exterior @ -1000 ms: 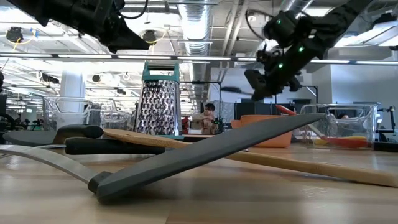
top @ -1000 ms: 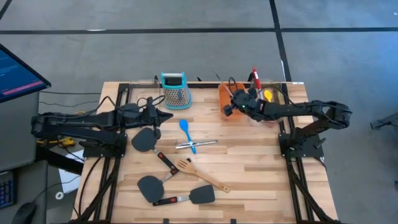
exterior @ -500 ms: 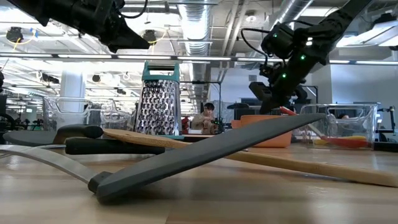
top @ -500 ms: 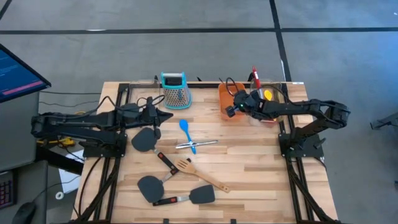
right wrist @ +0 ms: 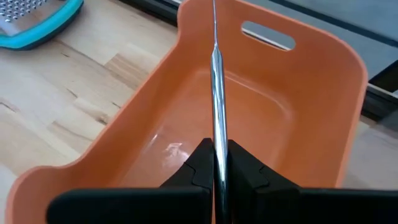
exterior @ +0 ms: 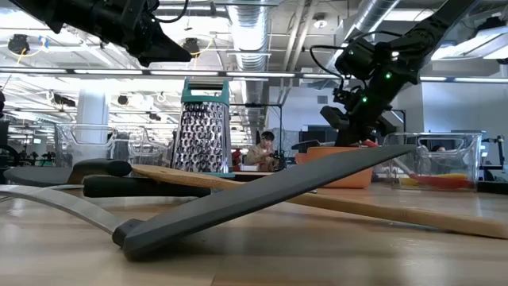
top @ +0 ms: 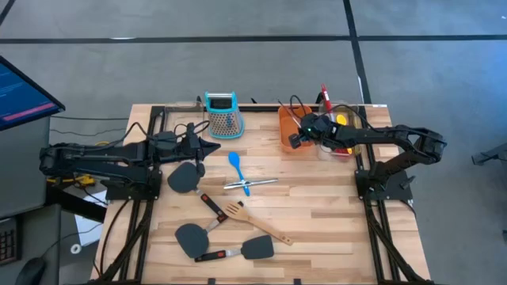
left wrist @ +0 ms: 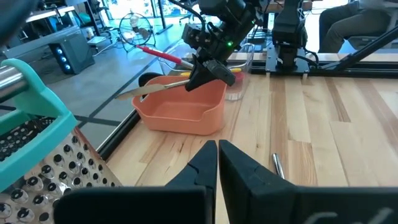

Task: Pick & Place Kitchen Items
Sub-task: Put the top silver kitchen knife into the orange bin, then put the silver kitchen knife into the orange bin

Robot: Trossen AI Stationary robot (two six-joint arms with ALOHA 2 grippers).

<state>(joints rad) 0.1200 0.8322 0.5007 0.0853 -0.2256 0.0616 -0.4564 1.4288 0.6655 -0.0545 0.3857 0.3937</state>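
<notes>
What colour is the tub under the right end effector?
Orange tub, clearest in the right wrist view.

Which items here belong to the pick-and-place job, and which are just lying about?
Job: blue spoon, silver tongs, wooden turner, three black spatulas, red spoon, yellow spoon, thin metal utensil in the right pincer, orange tub.
Lying about: teal-topped grater.
</notes>
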